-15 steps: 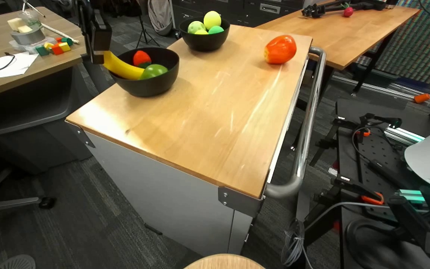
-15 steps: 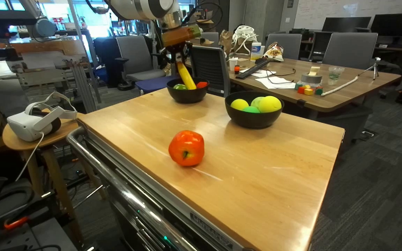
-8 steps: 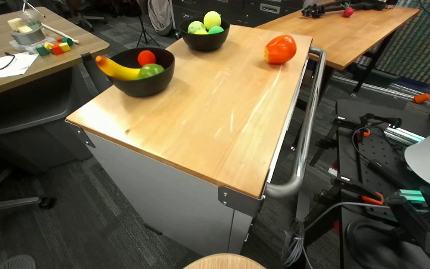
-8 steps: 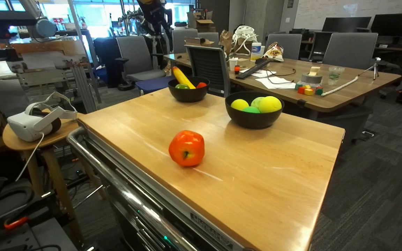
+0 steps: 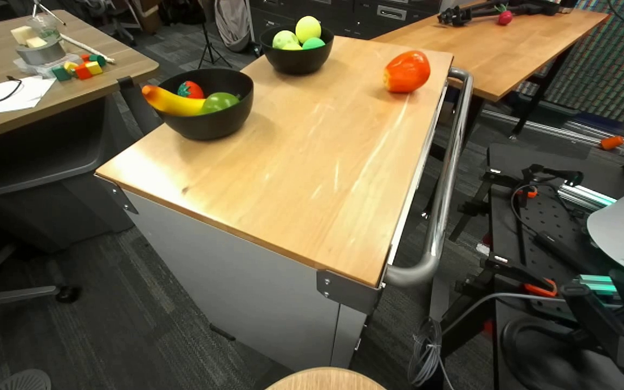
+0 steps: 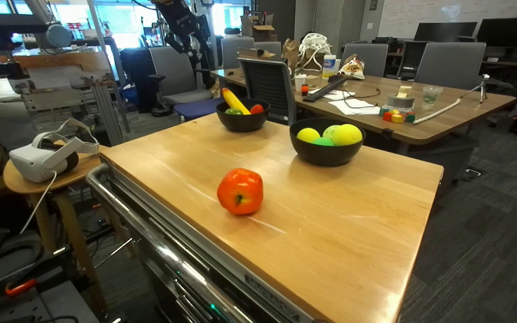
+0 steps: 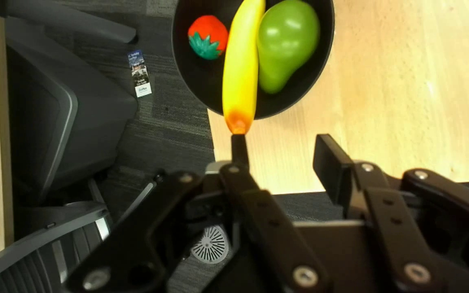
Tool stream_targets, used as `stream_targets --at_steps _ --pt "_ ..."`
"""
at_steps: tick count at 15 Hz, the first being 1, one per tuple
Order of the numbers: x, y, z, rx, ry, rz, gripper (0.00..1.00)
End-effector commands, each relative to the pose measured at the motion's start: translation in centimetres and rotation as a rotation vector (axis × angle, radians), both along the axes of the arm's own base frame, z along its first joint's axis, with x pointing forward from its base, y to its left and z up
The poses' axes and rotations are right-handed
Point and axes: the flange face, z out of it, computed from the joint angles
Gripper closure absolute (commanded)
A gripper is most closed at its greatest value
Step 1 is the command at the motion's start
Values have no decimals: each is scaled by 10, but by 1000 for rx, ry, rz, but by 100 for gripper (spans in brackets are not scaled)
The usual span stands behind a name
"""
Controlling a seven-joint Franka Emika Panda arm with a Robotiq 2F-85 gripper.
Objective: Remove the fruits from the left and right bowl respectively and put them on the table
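The left bowl (image 5: 212, 127), black and glossy, holds a yellow banana (image 7: 240, 73) leaning over its rim, a green oval fruit (image 7: 287, 36) and a small red fruit (image 7: 210, 32). Several yellow-green round fruits (image 6: 347, 134) fill the right bowl (image 6: 326, 154). Both bowls stand on the wooden table (image 6: 330, 224). In an exterior view my gripper (image 6: 198, 56) hangs above and apart from the left bowl. Its fingers stand apart in the wrist view, with nothing between them. There, the banana's orange tip lines up with one fingertip (image 7: 240, 148), but the exterior view shows a gap.
A large orange-red fruit (image 5: 407, 72) sits on the table near the side with the metal rail (image 5: 453, 162). Beyond the bowls are a chair (image 6: 269, 87) and a desk with papers (image 6: 355, 106). A VR headset (image 6: 50, 154) rests on a stool.
One second ago my gripper was at the banana's upper end; it has since risen away and its fingers have spread. The banana settled against the rim, and the red fruit shifted within the left bowl.
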Motion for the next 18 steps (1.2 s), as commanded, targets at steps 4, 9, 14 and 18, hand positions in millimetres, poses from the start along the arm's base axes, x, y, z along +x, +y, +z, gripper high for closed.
stream_targets --at_steps 4,9,14,18 --pt "14 -31 3 158 -33 -50 11" --pt "25 -114 4 351 -118 -243 0" --pt "41 -164 -17 473 -78 -279 0" --pt "47 -176 -34 548 -91 -171 0"
